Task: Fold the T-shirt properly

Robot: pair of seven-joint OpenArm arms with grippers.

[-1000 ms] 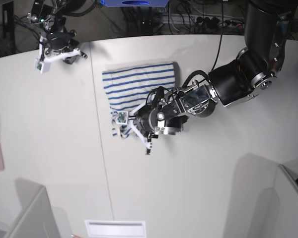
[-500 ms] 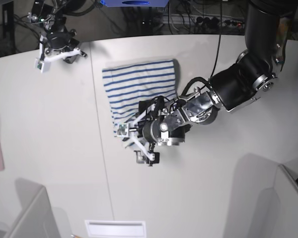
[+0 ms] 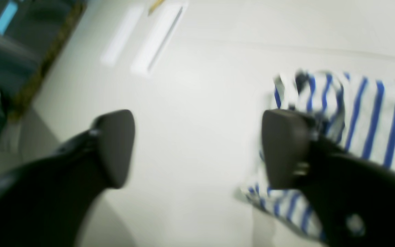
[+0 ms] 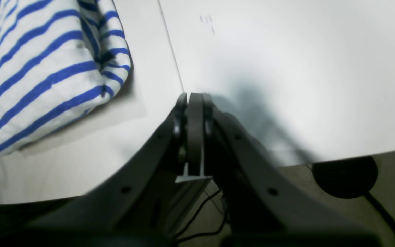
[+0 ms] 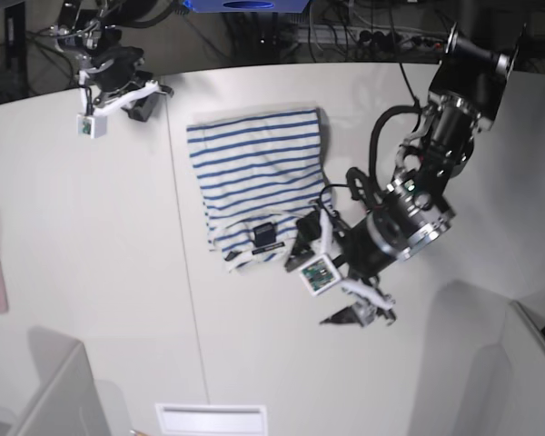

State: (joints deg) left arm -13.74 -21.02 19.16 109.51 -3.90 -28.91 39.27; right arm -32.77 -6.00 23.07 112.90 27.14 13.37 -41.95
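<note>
I hold the left gripper (image 5: pixel 345 300), jaws wide and empty, just off the near short end of the folded T-shirt (image 5: pixel 254 173), whose length points away toward the shut, empty right gripper (image 5: pixel 132 91).

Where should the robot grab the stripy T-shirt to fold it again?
Probably the loose bottom edge of the T-shirt, near the dark label. It lies flat toward the open left pincer, so coming from that side seems easiest.
</note>
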